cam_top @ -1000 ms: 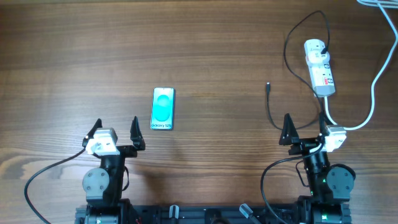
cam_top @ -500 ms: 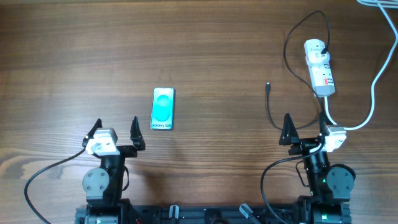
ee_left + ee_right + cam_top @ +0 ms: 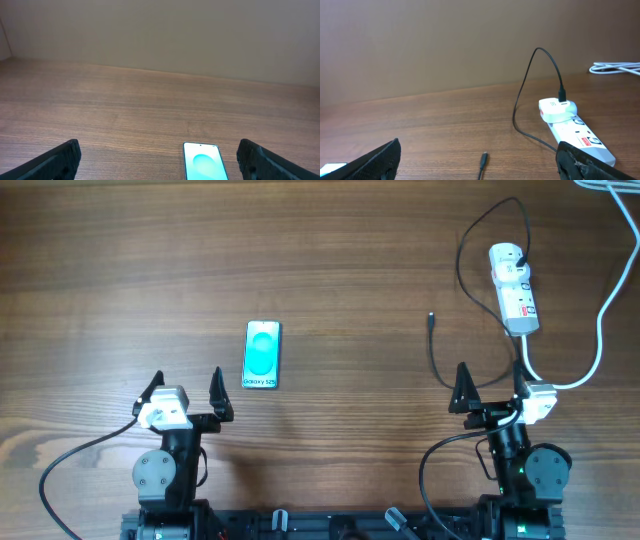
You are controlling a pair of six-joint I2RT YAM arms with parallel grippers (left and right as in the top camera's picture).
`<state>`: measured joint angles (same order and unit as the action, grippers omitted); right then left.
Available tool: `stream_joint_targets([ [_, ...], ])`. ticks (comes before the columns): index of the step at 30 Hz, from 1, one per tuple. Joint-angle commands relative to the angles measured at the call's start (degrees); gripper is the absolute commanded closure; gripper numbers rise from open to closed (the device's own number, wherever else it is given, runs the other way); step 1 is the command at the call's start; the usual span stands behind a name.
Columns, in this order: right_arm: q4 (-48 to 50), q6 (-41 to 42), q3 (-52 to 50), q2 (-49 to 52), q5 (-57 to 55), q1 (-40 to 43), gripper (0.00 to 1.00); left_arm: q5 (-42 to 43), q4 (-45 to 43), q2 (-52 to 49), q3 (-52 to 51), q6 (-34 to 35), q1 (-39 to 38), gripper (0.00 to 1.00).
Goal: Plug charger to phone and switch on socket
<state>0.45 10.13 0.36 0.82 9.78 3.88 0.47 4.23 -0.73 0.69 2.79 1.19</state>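
Change: none. Across the last second no arm, cable or device shifts in the overhead view, so both arms look parked and the work has not begun.
Phone (image 3: 262, 355): lies flat on the bench (image 3: 120, 270), turquoise screen up, text strip at the end nearer the robot. It is taken as the reference for all places below.
Left tool (image 3: 187, 377): near the phone, on the robot's side and a little to its left. Its fingers are spread wide and hold nothing. The left wrist view shows the phone low in frame, between them but ahead of them.
Right tool (image 3: 490, 372): well apart from the phone, to its right. Fingers are spread wide and empty.
Charger (image 3: 431, 350): untouched. Its plug tip (image 3: 431, 318) rests on the bench well to the right of the phone, pointing away from the robot. No part of it is close to the phone's port.
Socket (image 3: 514, 302): farther right of the phone than the plug tip, and apart from both tools. An adapter (image 3: 506, 254) is seated in it. The switch position cannot be read.
Meaning for task: judged at zero progress, with plugging and switching both outstanding. The right tool is better placed for the tip.
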Motion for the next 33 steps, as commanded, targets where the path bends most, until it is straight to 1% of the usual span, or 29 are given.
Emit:
stream_joint_targets([
  [1, 0.2, -1.1, -0.1, -0.5, -1.2, 0.0, 0.0, 0.1, 0.0, 0.3, -0.4, -1.0, 0.3, 0.0],
  [17, 0.2, -1.0, -0.1, -0.5, -1.2, 0.0, 0.01, -0.6, -0.2, 0.3, -0.4, -1.1, 0.3, 0.0],
  [20, 0.2, -1.0, -0.1, -0.5, -1.2, 0.0, 0.0, -0.9, -2.1, 0.3, -0.4, -0.6, 0.3, 0.0],
  [22, 0.2, -1.1, -0.1, -0.5, -1.2, 0.0, 0.0, 2.0, -3.2, 0.3, 0.2, -0.4, 0.3, 0.0],
  [24, 0.2, -1.1, -0.1, -0.5, -1.2, 0.0, 0.0, 5.3, -2.0, 0.3, 2.4, -0.2, 0.3, 0.0],
  [25, 0.2, -1.0, -0.1, -0.5, -1.2, 0.0, 0.0, 5.3, -0.9, 0.3, 3.7, 0.8, 0.3, 0.0],
  [29, 0.2, -1.1, -0.1, -0.5, -1.2, 0.0, 0.0, 5.3, 3.4, -0.7, 11.1, 1.0, 0.3, 0.0],
  [33, 0.2, -1.1, -0.1, -0.5, -1.2, 0.0, 0.0, 5.3, 8.7, -6.5, 21.2, 1.0, 0.3, 0.0],
])
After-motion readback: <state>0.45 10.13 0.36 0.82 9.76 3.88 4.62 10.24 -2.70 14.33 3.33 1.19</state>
